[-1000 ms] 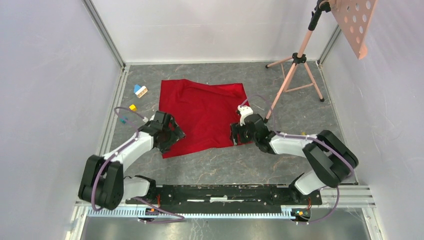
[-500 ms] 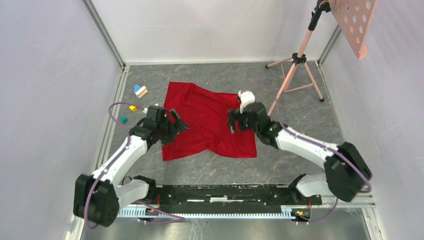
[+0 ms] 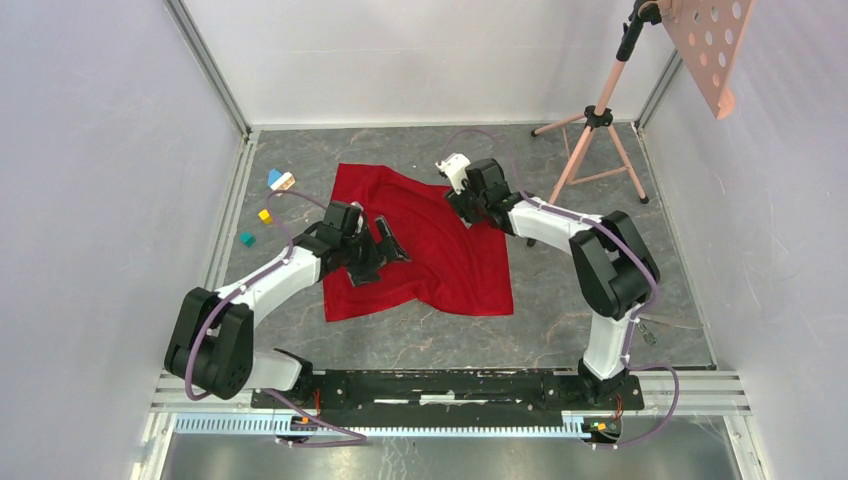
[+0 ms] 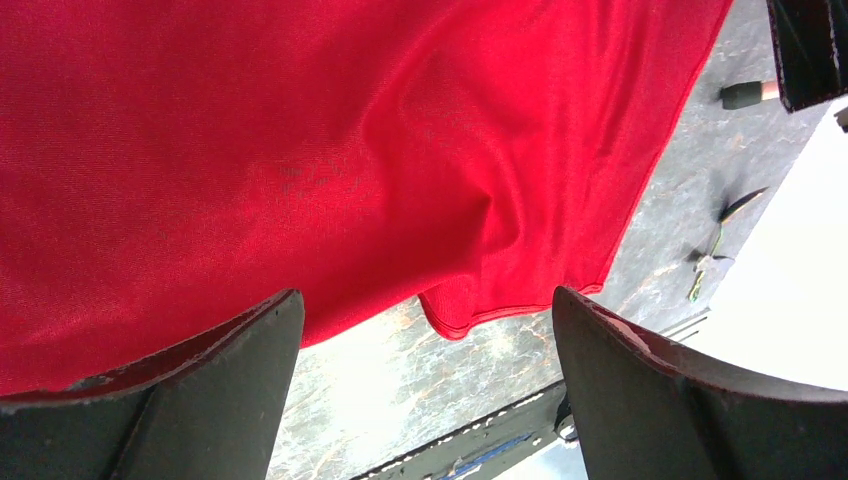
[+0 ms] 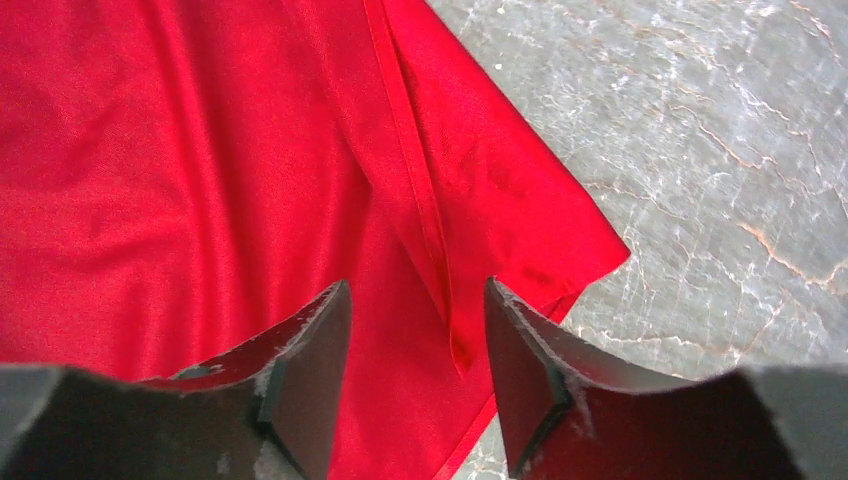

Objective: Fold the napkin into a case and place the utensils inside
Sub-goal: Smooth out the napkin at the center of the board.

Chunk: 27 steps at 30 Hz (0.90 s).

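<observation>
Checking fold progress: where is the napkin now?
Top view: the napkin lies mid-table, left gripper over its left side, right gripper at its far right corner.

A: Where are the two arms?
B: The left arm reaches out low. The left gripper (image 3: 377,255) points right, jaws wide apart.
A: And the right arm?
B: It bends to the left. The right gripper (image 3: 460,203) has jaws partly apart.

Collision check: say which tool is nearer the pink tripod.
Right. Right tool over the napkin's far corner, near the tripod; left tool over its left side, farther off.
</observation>
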Tool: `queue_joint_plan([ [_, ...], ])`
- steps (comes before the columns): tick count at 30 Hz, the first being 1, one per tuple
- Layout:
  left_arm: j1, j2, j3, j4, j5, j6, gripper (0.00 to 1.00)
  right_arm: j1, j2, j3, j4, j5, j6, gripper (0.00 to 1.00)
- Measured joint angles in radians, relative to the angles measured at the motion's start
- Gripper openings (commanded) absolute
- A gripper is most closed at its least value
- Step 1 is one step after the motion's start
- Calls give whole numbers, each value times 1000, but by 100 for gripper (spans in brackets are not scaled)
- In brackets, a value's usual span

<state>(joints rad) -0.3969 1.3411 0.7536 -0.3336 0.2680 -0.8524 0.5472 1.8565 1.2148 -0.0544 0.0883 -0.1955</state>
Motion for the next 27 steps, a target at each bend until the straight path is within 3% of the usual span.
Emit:
queue_joint_plan([
  [13, 0, 31, 0, 7, -26, 2, 100, -5, 164, 134, -69, 2, -137, 34],
  [16, 0, 26, 0, -7, -66, 5, 100, -5, 195, 166, -76, 2, -147, 21],
  [18, 0, 19, 0, -32, -114, 8, 100, -5, 209, 181, -85, 3, -153, 0],
  [22, 15, 10, -1, -68, -210, 7, 100, -5, 231, 227, -100, 59, -152, 0],
  [27, 51, 10, -35, -84, -288, 6, 100, -11, 233, 252, -26, 241, -151, 0],
])
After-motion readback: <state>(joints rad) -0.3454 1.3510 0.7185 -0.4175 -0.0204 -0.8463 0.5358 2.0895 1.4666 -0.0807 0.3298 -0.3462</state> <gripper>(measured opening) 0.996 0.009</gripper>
